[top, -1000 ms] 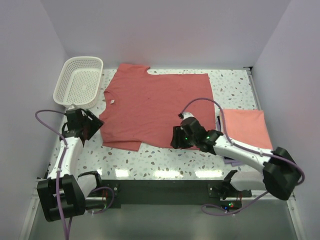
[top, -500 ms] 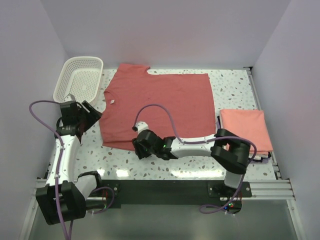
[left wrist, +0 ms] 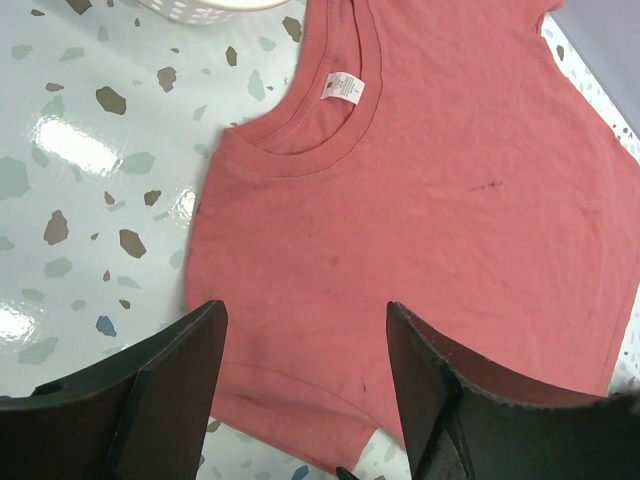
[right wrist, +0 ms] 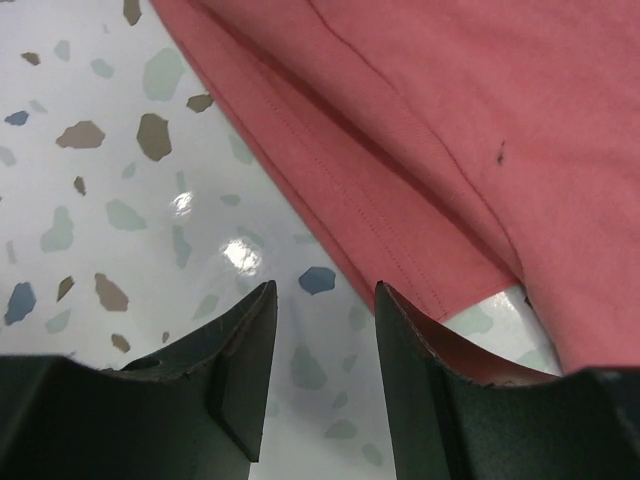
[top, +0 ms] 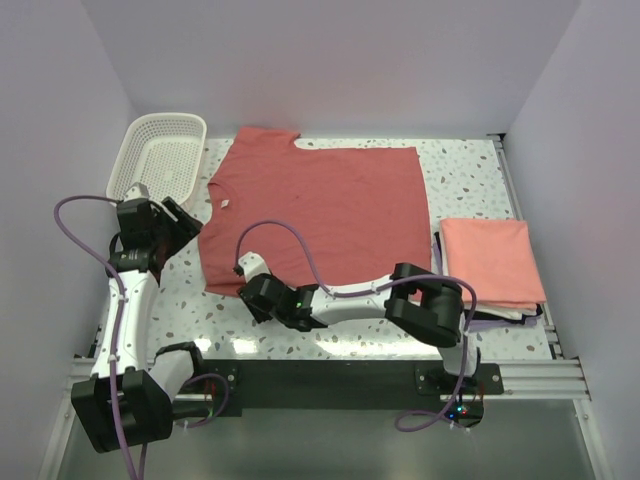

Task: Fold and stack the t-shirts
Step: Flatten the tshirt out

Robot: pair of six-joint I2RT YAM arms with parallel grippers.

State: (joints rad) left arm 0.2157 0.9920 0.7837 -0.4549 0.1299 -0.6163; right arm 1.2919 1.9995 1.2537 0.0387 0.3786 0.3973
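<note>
A dusty red t-shirt point(top: 320, 210) lies spread flat mid-table, collar to the left. A lighter salmon t-shirt point(top: 490, 262) lies folded at the right edge. My left gripper point(top: 185, 225) is open and empty just left of the red shirt's collar side. In the left wrist view its jaws stand wide over the near sleeve point(left wrist: 300, 330), below the collar tag point(left wrist: 343, 88). My right gripper point(top: 248, 290) is open and empty, low by the shirt's near left corner. In the right wrist view point(right wrist: 322, 335) it is over bare table beside the sleeve hem point(right wrist: 400, 240).
A white lattice basket point(top: 160, 160) stands at the far left corner, its rim at the top of the left wrist view point(left wrist: 205, 10). The speckled tabletop point(top: 330, 325) runs along the near edge. Grey walls close in on three sides.
My right arm has swung left along the red shirt's near edge, from right of its middle to its left sleeve corner. My left gripper has shifted slightly back and left.
</note>
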